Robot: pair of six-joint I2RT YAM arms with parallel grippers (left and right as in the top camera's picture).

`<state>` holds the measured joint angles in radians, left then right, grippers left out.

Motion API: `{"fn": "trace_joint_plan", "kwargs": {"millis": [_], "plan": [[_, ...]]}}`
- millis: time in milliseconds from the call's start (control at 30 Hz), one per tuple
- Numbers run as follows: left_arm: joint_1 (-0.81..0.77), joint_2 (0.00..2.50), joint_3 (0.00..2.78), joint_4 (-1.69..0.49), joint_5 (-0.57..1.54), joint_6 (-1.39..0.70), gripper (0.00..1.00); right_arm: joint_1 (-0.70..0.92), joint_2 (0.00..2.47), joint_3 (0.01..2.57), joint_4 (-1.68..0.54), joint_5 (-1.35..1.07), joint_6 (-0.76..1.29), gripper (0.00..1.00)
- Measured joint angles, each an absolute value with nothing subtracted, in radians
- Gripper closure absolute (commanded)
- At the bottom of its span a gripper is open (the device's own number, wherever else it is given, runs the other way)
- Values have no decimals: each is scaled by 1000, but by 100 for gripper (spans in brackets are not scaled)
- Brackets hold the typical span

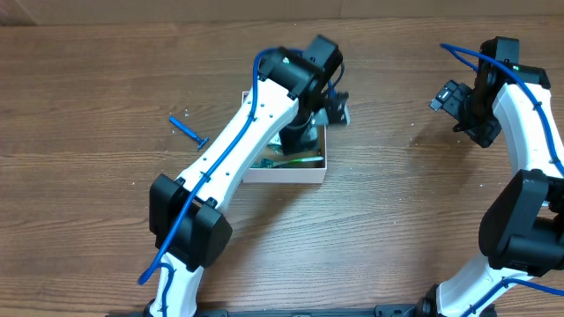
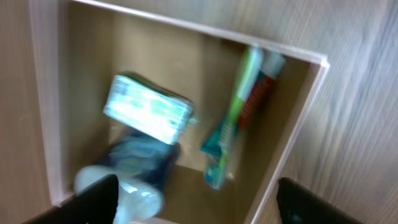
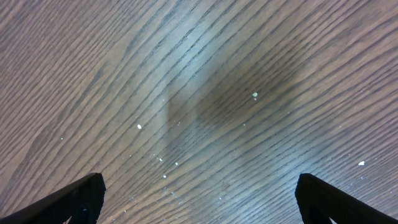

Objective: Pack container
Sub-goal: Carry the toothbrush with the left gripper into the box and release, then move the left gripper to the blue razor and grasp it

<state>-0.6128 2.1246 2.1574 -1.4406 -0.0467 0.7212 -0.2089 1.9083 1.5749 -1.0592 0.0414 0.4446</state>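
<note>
The container [image 1: 291, 172] is a shallow square box with white walls and a brown inside, at the middle of the table, mostly covered by my left arm. In the left wrist view its wall [image 2: 292, 134] frames a green-and-white packet [image 2: 148, 109], a dark blue bottle with a pale cap [image 2: 134, 174], and a green toothbrush beside a red-and-white tube [image 2: 233, 121]. My left gripper [image 2: 196, 202] is open above the box, holding nothing. My right gripper [image 3: 199, 199] is open and empty over bare wood at the far right [image 1: 458, 106].
A blue razor [image 1: 188, 129] lies on the wooden table to the left of the box. Small white specks dot the wood under the right gripper.
</note>
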Motion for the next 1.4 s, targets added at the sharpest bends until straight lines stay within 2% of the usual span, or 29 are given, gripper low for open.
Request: {"fn": "trace_joint_plan", "kwargs": {"millis": [33, 67, 200, 367, 467, 567, 767, 1000, 1200, 1267, 1300, 1333, 1400], "plan": [[-599, 2125, 2238, -1431, -46, 647, 3, -208, 1908, 1575, -1060, 42, 445, 0], [-581, 2125, 2284, -1425, -45, 599, 0, -208, 1908, 1575, -1060, 41, 444, 0], [-396, 2119, 2403, -1386, -39, 327, 0, -209, 1908, 1575, -1060, 41, 444, 0], [-35, 2119, 2404, -1378, 66, -102, 0, -209, 1908, 1575, -1060, 41, 444, 0], [73, 2119, 2383, -1407, 124, -223, 0, -209, 1908, 1575, -1060, 41, 444, 0], [80, 2115, 2247, -1358, 125, -328, 0, -209, 1908, 1575, -1060, 42, 444, 0], [49, 2114, 1845, -1120, 123, -530, 0, -209, 1908, 1575, -1059, 41, 445, 0], [38, 2114, 1567, -834, 124, -616, 5, -209, 1908, 1575, -1060, 42, 445, 0], [21, 2111, 1498, -732, 102, -629, 21, -208, 1908, 1575, -1060, 41, 445, 0], [21, 2111, 1494, -728, 81, -629, 39, -209, 1908, 1575, -1060, 41, 444, 0], [19, 2110, 1490, -727, 63, -630, 52, -209, 1908, 1575, -1060, 41, 445, 0], [19, 2109, 1485, -727, 50, -622, 59, -209, 1908, 1575, -1060, 42, 444, 0], [19, 2104, 1468, -731, 15, -619, 65, -209, 1908, 1575, -1060, 41, 445, 0]]}}
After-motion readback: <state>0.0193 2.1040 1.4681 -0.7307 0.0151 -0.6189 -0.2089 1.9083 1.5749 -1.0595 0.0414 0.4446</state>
